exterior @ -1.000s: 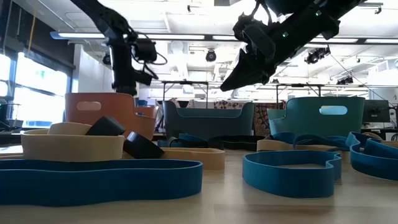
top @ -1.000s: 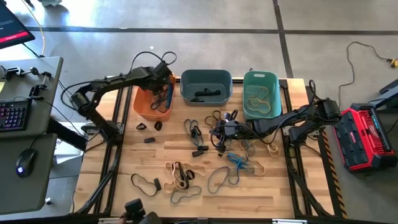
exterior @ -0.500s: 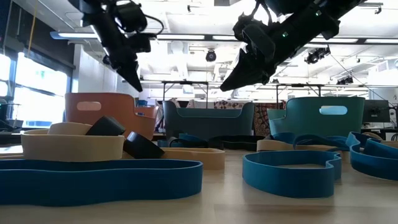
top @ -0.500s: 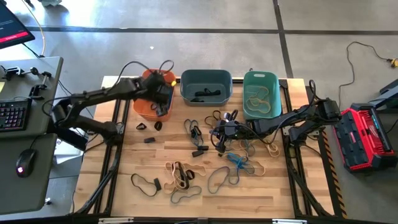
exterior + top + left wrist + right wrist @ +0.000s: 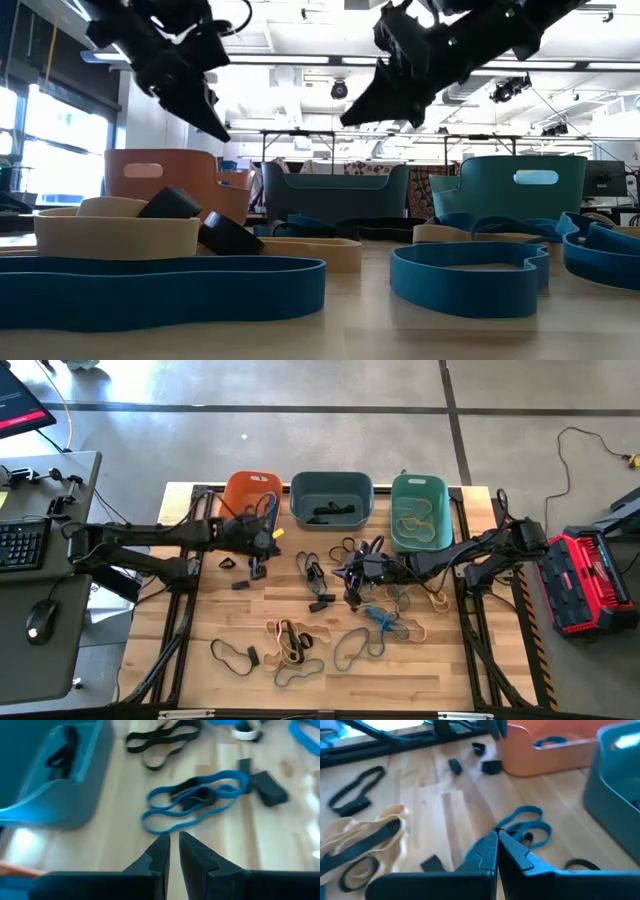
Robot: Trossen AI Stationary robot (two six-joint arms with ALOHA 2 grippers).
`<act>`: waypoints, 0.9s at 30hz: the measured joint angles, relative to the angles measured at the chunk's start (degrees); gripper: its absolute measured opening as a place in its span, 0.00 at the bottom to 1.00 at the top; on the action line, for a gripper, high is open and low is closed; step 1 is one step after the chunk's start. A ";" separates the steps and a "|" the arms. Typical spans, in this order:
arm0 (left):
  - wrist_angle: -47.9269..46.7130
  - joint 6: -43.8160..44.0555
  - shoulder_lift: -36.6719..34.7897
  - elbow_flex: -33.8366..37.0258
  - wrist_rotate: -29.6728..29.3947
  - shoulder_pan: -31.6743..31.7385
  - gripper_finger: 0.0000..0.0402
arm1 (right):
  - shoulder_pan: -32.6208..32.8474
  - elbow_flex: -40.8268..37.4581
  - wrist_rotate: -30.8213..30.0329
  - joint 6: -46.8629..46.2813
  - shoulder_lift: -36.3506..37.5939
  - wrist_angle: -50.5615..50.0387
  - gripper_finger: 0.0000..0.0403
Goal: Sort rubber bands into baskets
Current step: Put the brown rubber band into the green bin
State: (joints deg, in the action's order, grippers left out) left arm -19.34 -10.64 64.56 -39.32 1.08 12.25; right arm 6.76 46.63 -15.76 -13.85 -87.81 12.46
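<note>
Bright overhead light, blurred wrist views.

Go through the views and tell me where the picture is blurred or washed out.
Left wrist view: the blue bands and the grey basket are smeared soft, while the left tool stays sharper. Right wrist view: the orange basket and table look soft. Low view: bright ceiling lights leave both arms as dark shapes. High view: evenly lit and crisp.
</note>
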 joint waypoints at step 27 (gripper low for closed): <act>8.41 6.05 8.49 4.86 3.76 -28.01 0.12 | 8.77 2.90 0.56 2.50 0.00 0.71 0.26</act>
State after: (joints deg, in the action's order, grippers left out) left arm -10.93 -4.59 73.06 -34.46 4.84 -15.76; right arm 15.53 49.53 -15.20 -11.34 -87.81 13.17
